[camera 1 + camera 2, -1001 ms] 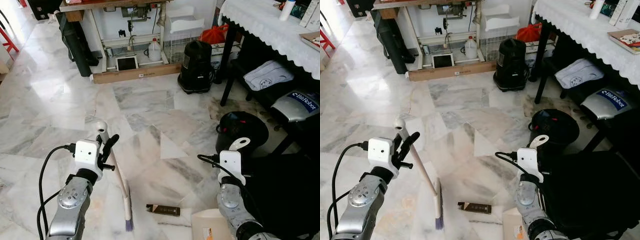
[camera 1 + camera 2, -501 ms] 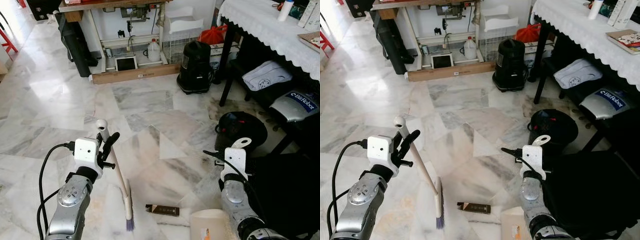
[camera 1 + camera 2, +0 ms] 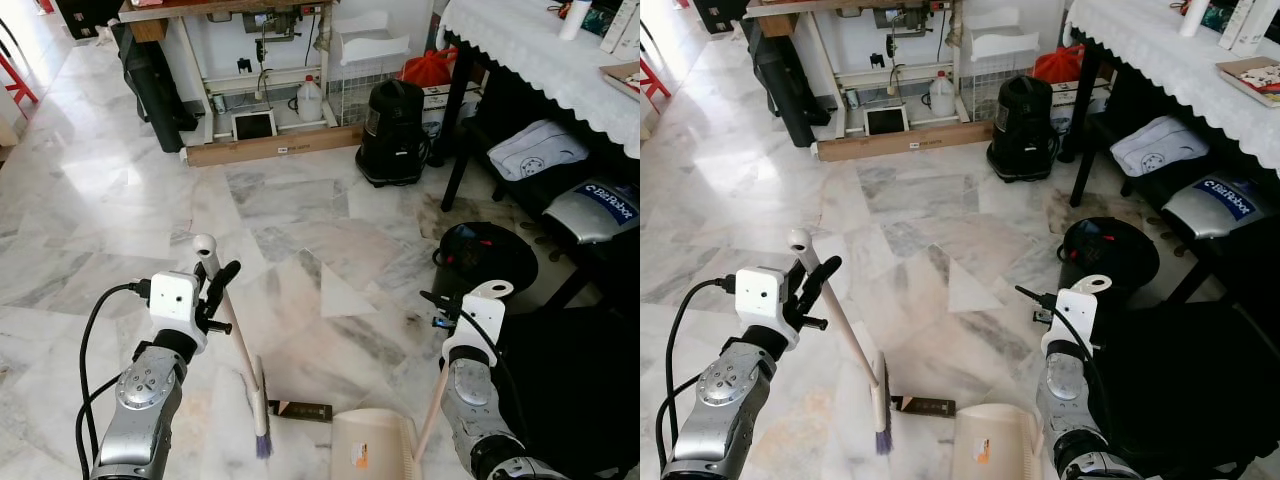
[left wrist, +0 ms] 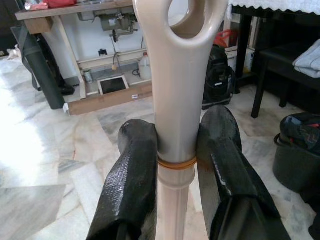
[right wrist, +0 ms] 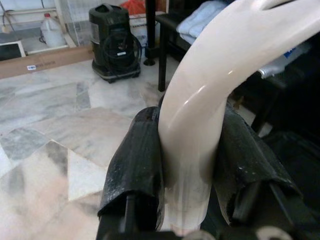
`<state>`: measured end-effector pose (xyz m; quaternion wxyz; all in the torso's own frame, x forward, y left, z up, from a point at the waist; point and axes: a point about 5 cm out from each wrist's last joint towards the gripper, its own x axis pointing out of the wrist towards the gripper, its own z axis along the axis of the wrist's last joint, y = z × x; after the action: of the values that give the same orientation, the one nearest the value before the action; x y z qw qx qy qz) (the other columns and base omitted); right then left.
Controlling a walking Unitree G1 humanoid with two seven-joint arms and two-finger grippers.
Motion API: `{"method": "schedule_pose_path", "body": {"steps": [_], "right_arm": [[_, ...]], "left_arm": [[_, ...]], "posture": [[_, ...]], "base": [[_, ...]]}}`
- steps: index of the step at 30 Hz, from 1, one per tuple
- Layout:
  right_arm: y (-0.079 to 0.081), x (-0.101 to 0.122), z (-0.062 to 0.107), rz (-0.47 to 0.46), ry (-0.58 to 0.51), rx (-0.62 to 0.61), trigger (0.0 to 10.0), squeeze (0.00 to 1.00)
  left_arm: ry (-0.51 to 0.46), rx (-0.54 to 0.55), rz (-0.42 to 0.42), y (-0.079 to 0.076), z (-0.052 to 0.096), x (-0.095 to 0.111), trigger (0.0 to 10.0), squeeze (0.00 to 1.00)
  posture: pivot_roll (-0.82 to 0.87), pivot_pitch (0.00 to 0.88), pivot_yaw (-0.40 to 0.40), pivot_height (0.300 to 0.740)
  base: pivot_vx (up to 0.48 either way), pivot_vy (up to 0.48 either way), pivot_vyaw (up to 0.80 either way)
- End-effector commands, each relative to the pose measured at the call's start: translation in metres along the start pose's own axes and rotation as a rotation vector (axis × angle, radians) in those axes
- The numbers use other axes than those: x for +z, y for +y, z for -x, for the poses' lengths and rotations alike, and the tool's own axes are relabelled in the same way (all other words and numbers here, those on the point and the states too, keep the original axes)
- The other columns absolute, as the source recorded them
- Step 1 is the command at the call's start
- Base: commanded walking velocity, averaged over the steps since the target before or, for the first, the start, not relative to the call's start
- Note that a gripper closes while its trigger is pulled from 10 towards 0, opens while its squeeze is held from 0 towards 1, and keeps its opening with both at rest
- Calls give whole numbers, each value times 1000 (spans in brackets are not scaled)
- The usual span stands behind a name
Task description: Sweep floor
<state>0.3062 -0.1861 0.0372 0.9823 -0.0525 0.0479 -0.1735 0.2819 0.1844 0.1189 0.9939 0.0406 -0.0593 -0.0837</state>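
At lower centre of frame, left claw point(image 3: 212, 292) grips broom point(image 3: 238, 350), right claw point(image 3: 447, 305) grips dustpan point(image 3: 368, 444); brown scrap point(image 3: 303, 409) lies between, uncollected.

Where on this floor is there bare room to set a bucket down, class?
Bare marble floor stretches between the long cardboard box and the broom. It is crowded by the black bin and the table, and low down where broom, dark wrapper and dustpan meet.

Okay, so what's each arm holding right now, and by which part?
Left gripper: broom, near the handle's top. Right gripper: dustpan, by its curved handle's upper end. Both jaws are closed.
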Motion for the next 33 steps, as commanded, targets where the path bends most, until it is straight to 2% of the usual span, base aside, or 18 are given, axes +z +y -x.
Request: {"method": "schedule_pose_path", "body": {"steps": [1, 8, 10, 24, 33], "right_arm": [[4, 14, -6, 0, -68, 11, 10000, 0], [6, 16, -4, 41, -102, 16, 10000, 0], [3, 14, -3, 35, -104, 2, 10000, 0], [-4, 21, -5, -32, -152, -76, 10000, 0], [-5, 13, -4, 52, -111, -49, 10000, 0]], "left_arm": [[-41, 3, -15, 4, -3, 10, 10000, 0], [-32, -1, -24, 6, -2, 9, 10000, 0], [-38, 9, -35, 11, -2, 12, 10000, 0], [-53, 18, -62, 20, 1, 18, 10000, 0], [-42, 4, -77, 22, 2, 18, 10000, 0]], "posture": [[184, 70, 58, 740], [185, 75, 61, 740], [187, 77, 62, 740], [218, 84, 75, 740], [239, 86, 79, 740]], "base": [[0, 0, 0], [0, 0, 0], [0, 0, 0], [0, 0, 0], [0, 0, 0]]}}
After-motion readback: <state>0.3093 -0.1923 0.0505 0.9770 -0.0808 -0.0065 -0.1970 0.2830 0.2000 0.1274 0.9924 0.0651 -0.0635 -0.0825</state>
